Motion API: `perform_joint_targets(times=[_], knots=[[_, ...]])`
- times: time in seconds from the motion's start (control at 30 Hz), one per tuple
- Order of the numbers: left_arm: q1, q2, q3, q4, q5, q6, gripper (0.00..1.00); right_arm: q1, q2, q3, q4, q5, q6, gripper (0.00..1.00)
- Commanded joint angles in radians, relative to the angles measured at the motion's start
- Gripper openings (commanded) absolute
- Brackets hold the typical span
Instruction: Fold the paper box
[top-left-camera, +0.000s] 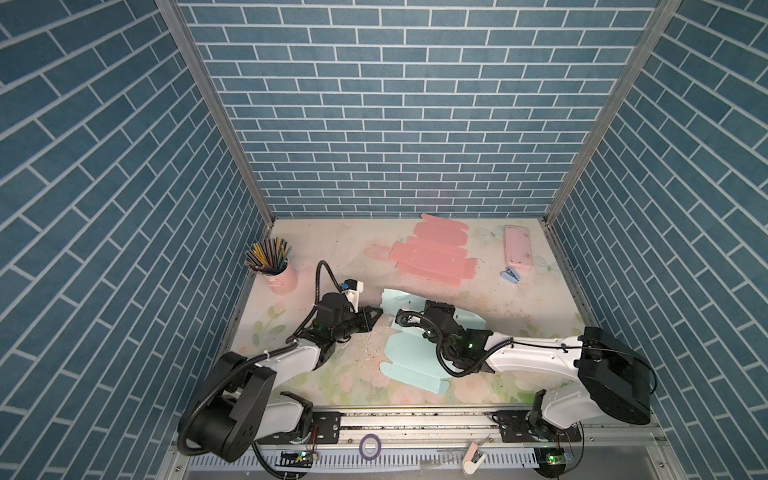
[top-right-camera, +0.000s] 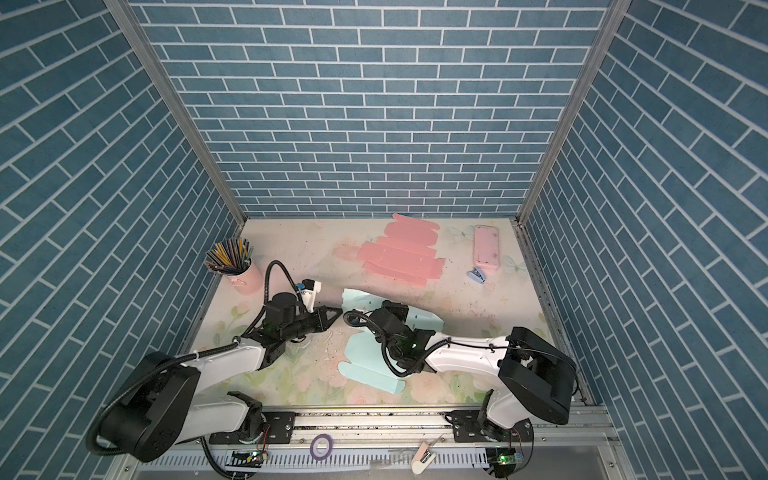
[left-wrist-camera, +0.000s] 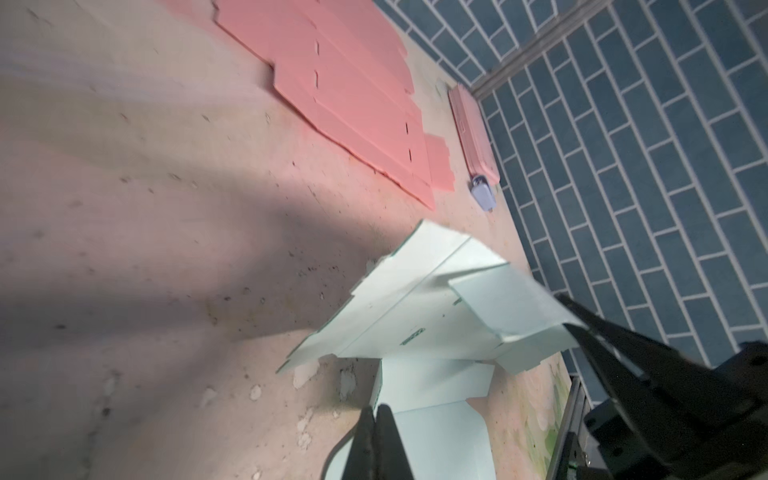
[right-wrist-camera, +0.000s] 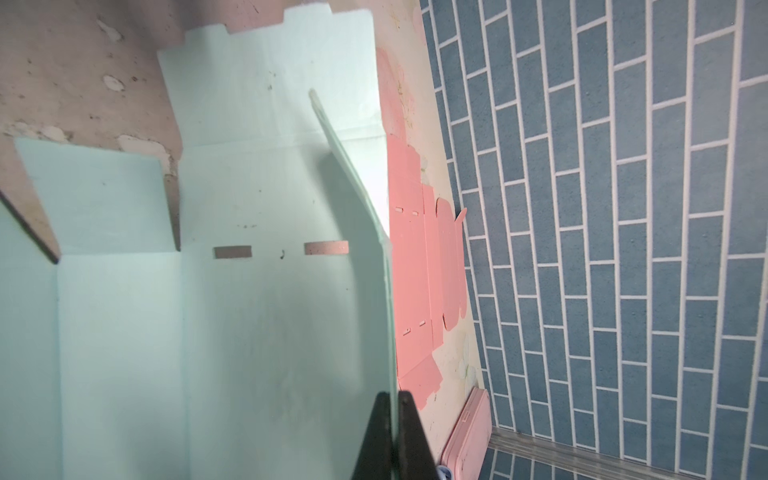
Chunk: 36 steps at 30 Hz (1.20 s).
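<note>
Both pincers are pressed closed: the right pincer (right-wrist-camera: 394, 399) pinches the edge of a side flap (right-wrist-camera: 365, 232) of the pale blue box sheet (top-left-camera: 409, 361), while the left pincer (top-left-camera: 377, 312) appears to hold nothing.

On the flowered table (top-left-camera: 332, 257), the box sheet lies near the front middle, mostly flat. Its long axis runs from the front edge toward the back wall, leaning a little right at the far end in both top views. The right arm (top-left-camera: 532, 353) reaches over it from the right, and its wrist hides the sheet's middle. A pink sheet (top-left-camera: 432, 259) lies flat farther back, well apart and untouched.

The held flap stands on edge, near upright. The main panel, with its two slots (right-wrist-camera: 232, 252), spreads out to one side at the flap's foot. The flap runs straight out ahead of the right pincer. The left pincer sits just beside the sheet's far left edge with its tips pointing at it, so the sheet lies to its right.

The right arm looks like the nearer one, and it already has the flap. The coming move likely turns that flap over toward the slots, with the left pincer well placed to pin the panel.
</note>
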Motion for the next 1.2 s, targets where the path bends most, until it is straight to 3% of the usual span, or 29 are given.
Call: perform_joint_targets(times=[0.0,0.13,0.27,0.5,0.63,0.8,0.97,1.17], knots=[[0.08,-0.047,0.038,-0.052,0.003,0.033,0.0,0.008,0.014,-0.011,0.063,0.023,-0.054,0.0],[0.155,0.082,0.147,-0.074,0.036,0.077,0.0,0.017,0.031,-0.012,0.075,0.029,-0.075,0.0],[0.166,0.261,0.283,-0.074,0.102,0.12,0.0,0.035,0.062,-0.02,0.121,0.076,-0.129,0.0],[0.14,0.442,0.396,-0.07,0.173,0.2,0.0,0.058,0.067,-0.03,0.134,0.075,-0.144,0.0],[0.079,0.503,0.399,-0.039,0.175,0.2,0.0,0.07,0.119,-0.031,0.166,0.1,-0.17,0.0],[0.005,0.507,0.359,0.007,0.167,0.185,0.0,0.068,0.102,-0.044,0.191,0.104,-0.183,0.0],[-0.051,0.417,0.279,-0.017,0.144,0.189,0.0,0.067,0.111,-0.048,0.199,0.102,-0.18,0.0],[-0.064,0.319,0.196,-0.013,0.139,0.173,0.0,0.059,0.101,-0.059,0.234,0.099,-0.181,0.0]])
